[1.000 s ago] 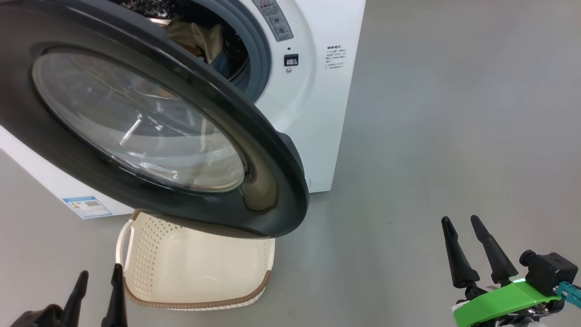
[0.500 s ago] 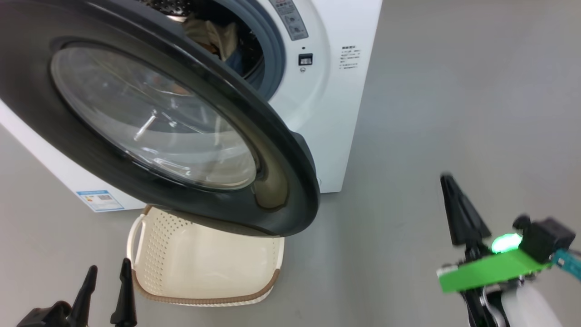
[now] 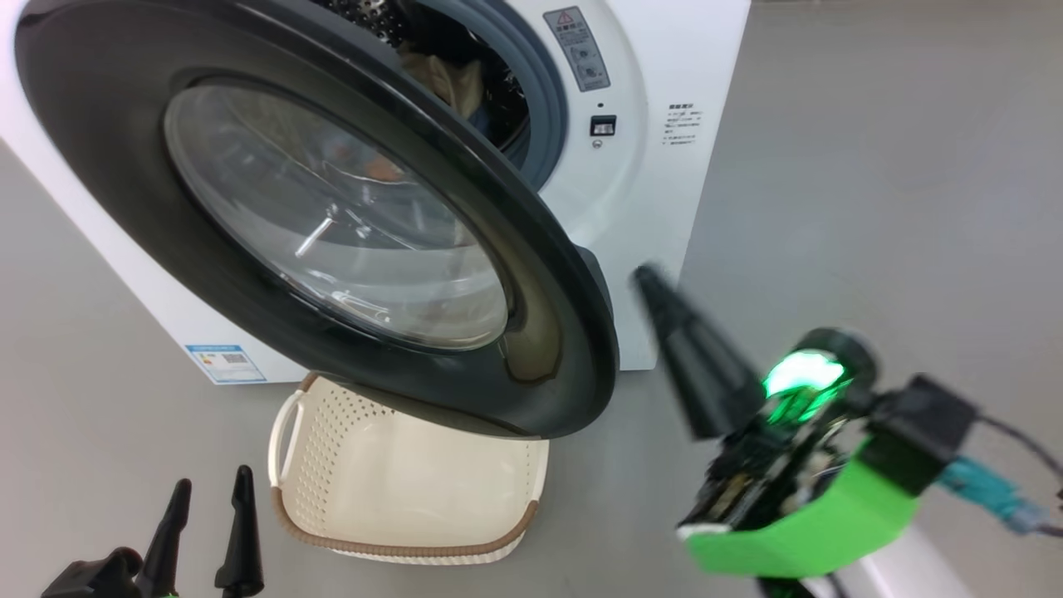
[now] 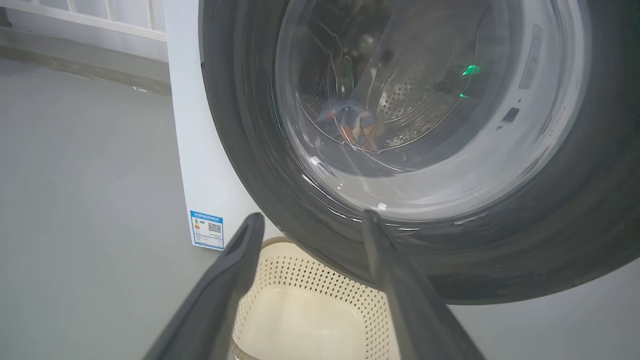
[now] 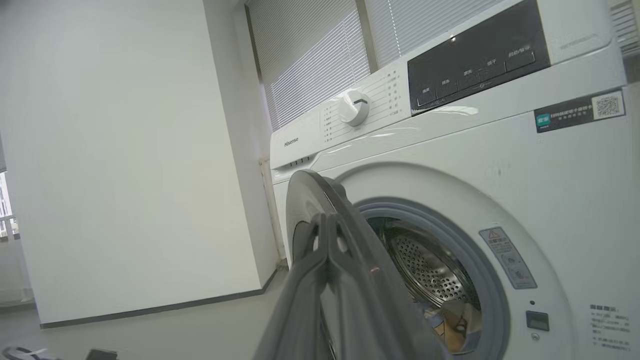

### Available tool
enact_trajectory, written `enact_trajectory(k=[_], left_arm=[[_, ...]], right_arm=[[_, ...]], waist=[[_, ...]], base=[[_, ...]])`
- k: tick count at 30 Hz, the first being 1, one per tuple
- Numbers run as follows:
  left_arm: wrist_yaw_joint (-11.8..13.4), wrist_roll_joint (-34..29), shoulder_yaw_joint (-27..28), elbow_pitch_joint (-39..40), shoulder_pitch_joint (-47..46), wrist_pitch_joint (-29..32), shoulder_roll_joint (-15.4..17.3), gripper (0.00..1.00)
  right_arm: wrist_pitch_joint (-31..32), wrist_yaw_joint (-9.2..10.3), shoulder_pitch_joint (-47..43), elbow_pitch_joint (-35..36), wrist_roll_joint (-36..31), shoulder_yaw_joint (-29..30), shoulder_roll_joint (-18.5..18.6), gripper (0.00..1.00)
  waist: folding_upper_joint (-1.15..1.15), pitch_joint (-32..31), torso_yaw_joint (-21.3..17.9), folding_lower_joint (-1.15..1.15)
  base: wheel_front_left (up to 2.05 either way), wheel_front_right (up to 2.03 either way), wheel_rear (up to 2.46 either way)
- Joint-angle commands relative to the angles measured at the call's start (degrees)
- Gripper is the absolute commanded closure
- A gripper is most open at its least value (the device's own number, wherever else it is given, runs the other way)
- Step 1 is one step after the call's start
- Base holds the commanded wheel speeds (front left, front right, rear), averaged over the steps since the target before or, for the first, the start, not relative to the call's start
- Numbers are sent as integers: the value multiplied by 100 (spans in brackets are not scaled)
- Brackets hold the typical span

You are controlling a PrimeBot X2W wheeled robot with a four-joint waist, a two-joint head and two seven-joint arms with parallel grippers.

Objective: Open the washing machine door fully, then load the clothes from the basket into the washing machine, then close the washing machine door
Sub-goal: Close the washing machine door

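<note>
While my left gripper (image 3: 211, 482) hangs low with its jaws spread and nothing between them, the basket (image 3: 328, 432) sits just right of it on the floor, partly under the washing machine door (image 3: 332, 216), which stands open. Behind the door, the clothes (image 3: 448, 79) lie inside the washing machine (image 3: 664, 66). Farthest right, my right gripper (image 3: 656, 286) has its jaws pressed together, empty, near the door's edge.
</note>
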State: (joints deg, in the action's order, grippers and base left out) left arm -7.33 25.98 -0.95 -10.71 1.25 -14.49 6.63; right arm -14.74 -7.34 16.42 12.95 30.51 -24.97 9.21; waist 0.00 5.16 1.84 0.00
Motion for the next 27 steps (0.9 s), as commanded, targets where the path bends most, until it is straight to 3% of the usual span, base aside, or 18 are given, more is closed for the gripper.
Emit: enact_trajectory(k=[1,10,27], left_arm=[[-15,-38,203,162,-56,-51,57,0],[-15,42,195,111,-78,-51,-43,0],[-15,151,71,44,-487,-51,-158,0]], right_arm=[[-26,-14,58,53,14,-248,-58,100],[-26,-14,-210,-1092,527,-967,-100,100],[-26,-14,319,-2611,472,-723,-72,100]], waist=[[0,-10,37,0],[0,164,216,0],[0,797,446,0]], base=[[0,0,0],[0,0,0],[0,0,0]])
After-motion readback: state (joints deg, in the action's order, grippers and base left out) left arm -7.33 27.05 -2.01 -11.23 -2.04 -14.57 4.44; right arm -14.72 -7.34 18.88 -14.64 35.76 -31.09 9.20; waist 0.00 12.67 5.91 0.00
